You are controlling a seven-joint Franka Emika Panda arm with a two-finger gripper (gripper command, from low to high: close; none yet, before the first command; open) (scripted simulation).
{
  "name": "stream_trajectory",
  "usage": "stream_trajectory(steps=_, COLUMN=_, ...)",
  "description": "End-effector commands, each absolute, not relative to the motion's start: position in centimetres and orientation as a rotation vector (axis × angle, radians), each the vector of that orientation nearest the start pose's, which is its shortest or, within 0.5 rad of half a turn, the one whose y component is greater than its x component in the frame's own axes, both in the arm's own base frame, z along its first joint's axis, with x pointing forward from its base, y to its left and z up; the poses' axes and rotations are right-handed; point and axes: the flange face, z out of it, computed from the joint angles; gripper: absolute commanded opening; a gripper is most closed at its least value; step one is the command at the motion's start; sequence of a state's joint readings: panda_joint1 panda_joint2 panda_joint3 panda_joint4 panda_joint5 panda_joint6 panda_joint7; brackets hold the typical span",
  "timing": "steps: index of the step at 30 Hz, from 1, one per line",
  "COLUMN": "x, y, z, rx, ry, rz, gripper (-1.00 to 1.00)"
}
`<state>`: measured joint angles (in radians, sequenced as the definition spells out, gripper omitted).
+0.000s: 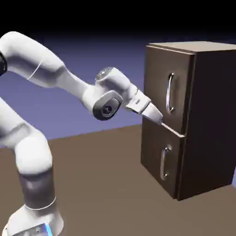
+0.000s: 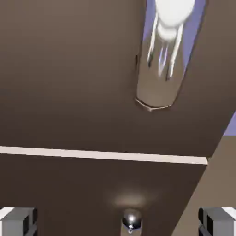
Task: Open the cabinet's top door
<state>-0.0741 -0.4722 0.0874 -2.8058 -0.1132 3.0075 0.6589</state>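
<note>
The dark brown cabinet [image 1: 212, 115] stands at the right of the exterior view. Its top door [image 1: 156, 73] is closed and carries a long curved silver handle [image 1: 170, 92]. My gripper [image 1: 159, 119] hovers close to the door fronts at the seam between the two doors, below and left of that handle, touching nothing. In the hand view, the top door [image 2: 69, 78] fills the upper part, with the handle's lower end [image 2: 156, 73] at upper right. Both grey fingertips [image 2: 18, 222] sit wide apart at the bottom corners, so the gripper [image 2: 119, 225] is open and empty.
The lower door [image 1: 154, 156] is closed too, with a smaller silver handle [image 1: 164, 162]; its top end [image 2: 131, 220] shows between my fingertips. A pale seam [image 2: 101, 155] divides the two doors. The brown table [image 1: 101, 184] stretches in front of the cabinet.
</note>
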Motion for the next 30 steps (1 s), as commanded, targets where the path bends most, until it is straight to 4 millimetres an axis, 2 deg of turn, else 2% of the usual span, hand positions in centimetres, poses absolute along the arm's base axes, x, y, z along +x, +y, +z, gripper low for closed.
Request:
stream_trajectory(steps=1, x=40.2, y=1.6, z=40.0, rx=-2.836, ry=0.669, rz=-0.944, gripper=0.0)
stream_trajectory(steps=5, x=40.5, y=2.3, z=33.3, rx=-3.128, ry=0.283, rz=-0.731, gripper=0.0)
stream_trajectory(steps=9, x=39.6, y=3.1, z=27.0, rx=-3.279, ry=-0.166, rz=-0.452, gripper=0.0)
stream_trajectory(steps=13, x=37.8, y=4.1, z=21.4, rx=-3.265, ry=-0.637, rz=-0.173, gripper=0.0)
stream_trajectory(steps=17, x=35.5, y=5.7, z=17.2, rx=-3.106, ry=-1.084, rz=0.038, gripper=0.0)
stream_trajectory(steps=20, x=33.8, y=7.1, z=14.9, rx=-2.92, ry=-1.386, rz=0.127, gripper=0.0)
stream_trajectory(steps=23, x=32.3, y=8.8, z=13.6, rx=-2.701, ry=-1.653, rz=0.148, gripper=0.0)
stream_trajectory(steps=26, x=31.1, y=10.6, z=13.1, rx=-2.471, ry=-1.887, rz=0.104, gripper=0.0)
stream_trajectory(steps=30, x=30.4, y=13.0, z=13.9, rx=-2.171, ry=-2.156, rz=-0.04, gripper=0.0)
